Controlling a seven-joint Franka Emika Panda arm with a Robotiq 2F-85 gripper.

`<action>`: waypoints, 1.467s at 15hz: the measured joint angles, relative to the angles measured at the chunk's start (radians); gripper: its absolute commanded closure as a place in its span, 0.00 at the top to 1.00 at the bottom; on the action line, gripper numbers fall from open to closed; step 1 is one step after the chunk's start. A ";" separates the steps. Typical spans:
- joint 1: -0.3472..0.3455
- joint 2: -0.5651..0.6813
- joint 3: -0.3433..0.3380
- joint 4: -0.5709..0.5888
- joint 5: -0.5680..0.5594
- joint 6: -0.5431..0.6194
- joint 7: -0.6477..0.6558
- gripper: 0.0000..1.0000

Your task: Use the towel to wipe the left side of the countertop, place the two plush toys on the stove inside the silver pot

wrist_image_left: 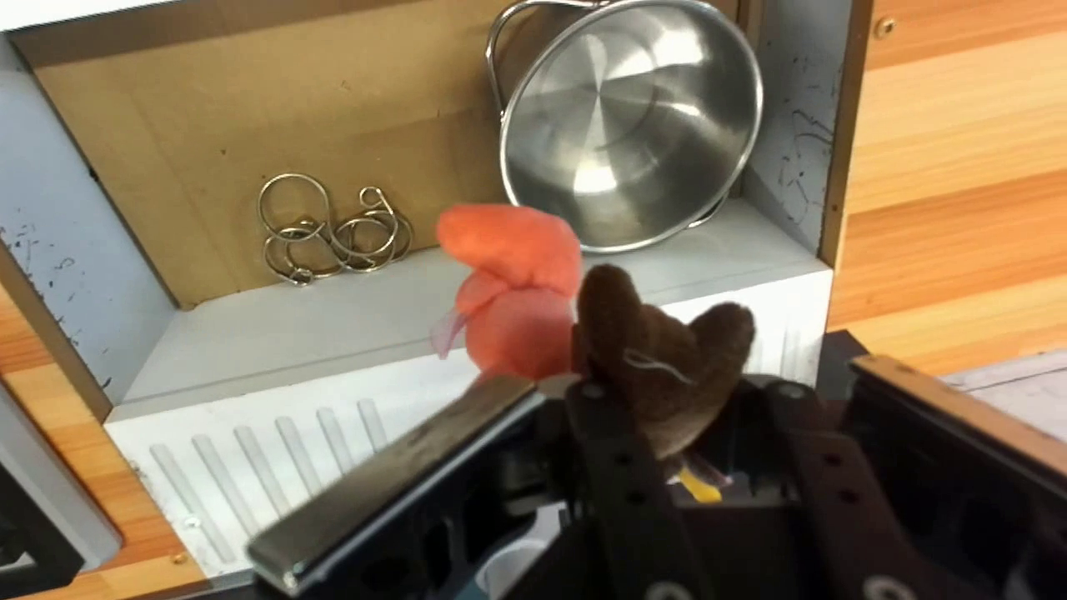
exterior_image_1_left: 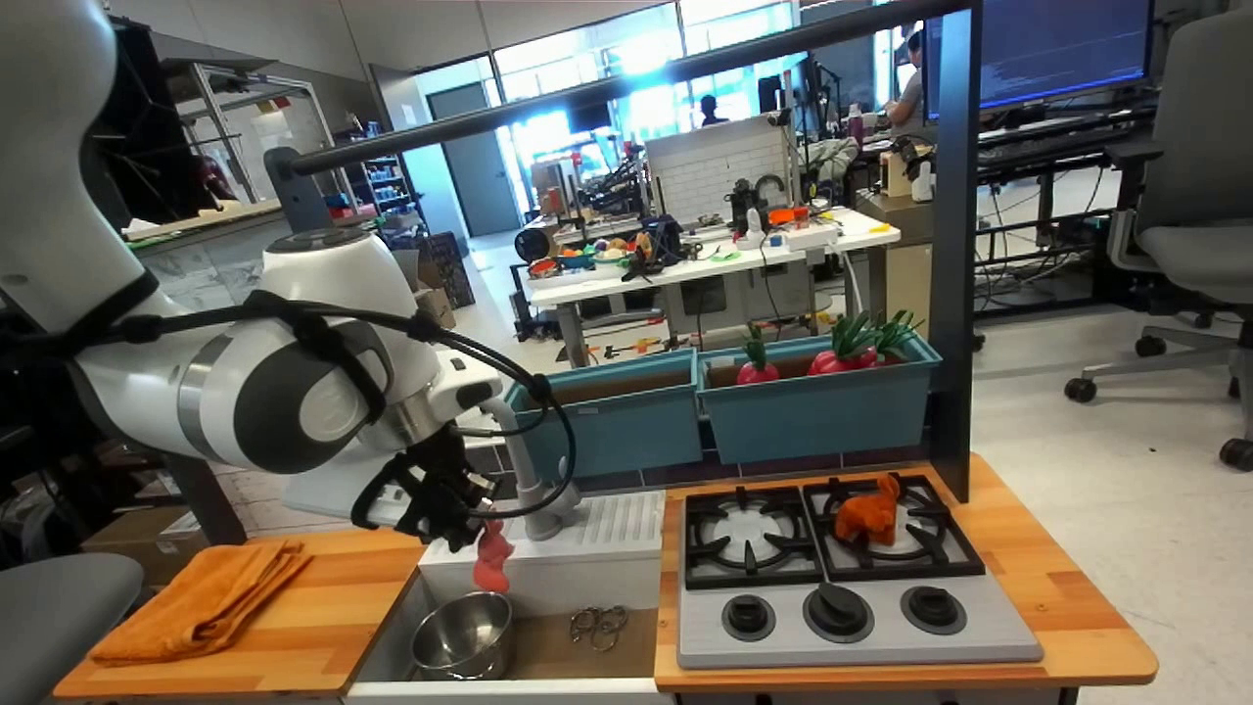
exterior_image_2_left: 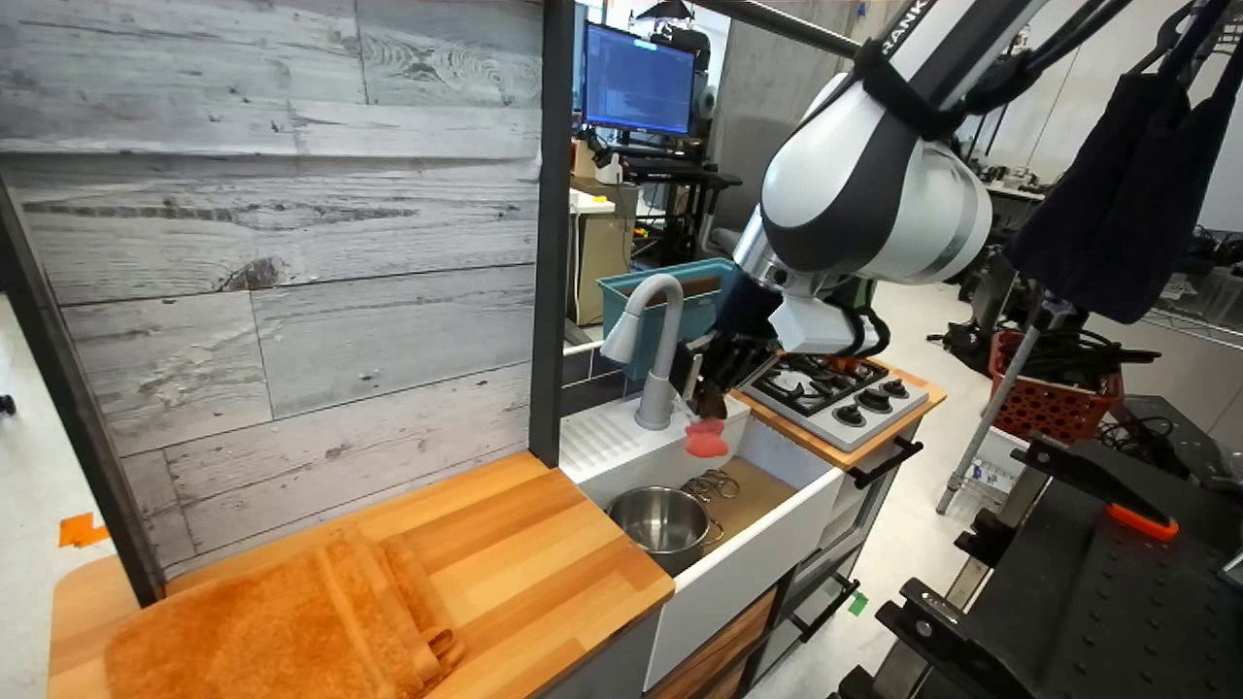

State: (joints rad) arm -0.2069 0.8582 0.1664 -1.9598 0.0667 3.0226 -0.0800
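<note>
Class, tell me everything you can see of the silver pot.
The silver pot is round and shiny, metal by its look, with a rounded rim and thin loop handles on opposite sides. Its bare, reflective inside shows; nothing is seen lying in it. It looks upright, mouth up, standing on the brown floor of the white sink, at the end nearer the towel. Whether it touches a sink wall cannot be told.

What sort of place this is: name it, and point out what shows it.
Probably a robotics lab: there's a robot arm set up at what looks like a mock kitchen countertop, and a cluttered white table stands behind.
</note>
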 measured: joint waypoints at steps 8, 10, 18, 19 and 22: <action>0.065 0.037 0.001 0.077 -0.001 -0.172 -0.043 0.43; 0.082 0.059 -0.005 0.110 -0.001 -0.180 -0.043 0.57; 0.102 0.105 -0.021 0.180 -0.001 -0.202 -0.043 0.65; 0.102 0.105 -0.021 0.180 -0.001 -0.202 -0.043 0.65; 0.102 0.105 -0.021 0.181 -0.001 -0.202 -0.043 0.91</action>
State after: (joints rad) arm -0.1049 0.9636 0.1455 -1.7786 0.0661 2.8203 -0.1231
